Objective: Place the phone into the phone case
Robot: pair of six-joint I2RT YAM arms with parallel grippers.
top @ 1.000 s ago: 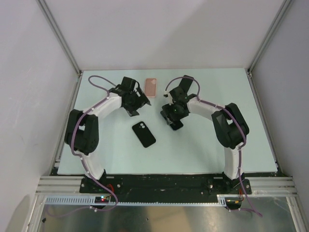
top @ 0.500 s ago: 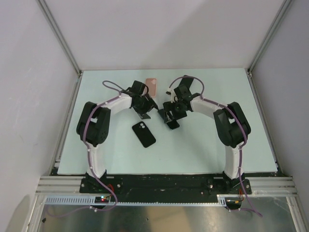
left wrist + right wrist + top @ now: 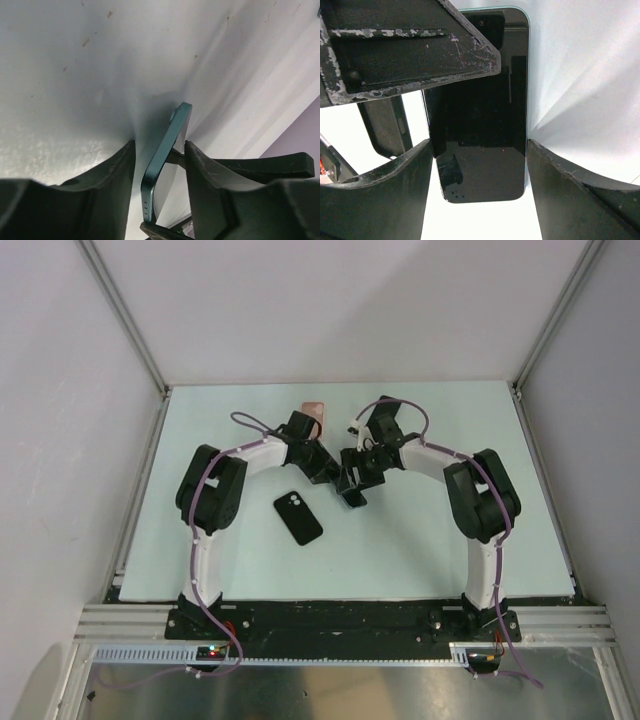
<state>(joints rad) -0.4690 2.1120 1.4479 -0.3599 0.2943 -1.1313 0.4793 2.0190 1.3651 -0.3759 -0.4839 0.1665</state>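
Note:
A teal-edged phone (image 3: 480, 125) with a black screen stands on edge above the table, and my right gripper (image 3: 478, 150) is shut on its two long sides. In the top view that right gripper (image 3: 352, 485) meets my left gripper (image 3: 328, 468) at the table's middle. My left gripper (image 3: 160, 147) straddles the phone's (image 3: 167, 150) thin edge, with gaps on both sides, so it is open. One of its fingers (image 3: 420, 45) crosses the phone's top corner. A black phone case (image 3: 298, 518) with a camera cutout lies flat in front of the left gripper.
A pink case (image 3: 314, 410) lies behind the left wrist, partly hidden by it. Grey walls with aluminium posts (image 3: 540, 335) enclose the pale table (image 3: 450, 560) on three sides. Both arm bases sit at the near edge.
My left arm has swung right, from beside the pink case to the right gripper, and its jaws have narrowed around the phone's edge. The right gripper has shifted slightly left, still holding the phone.

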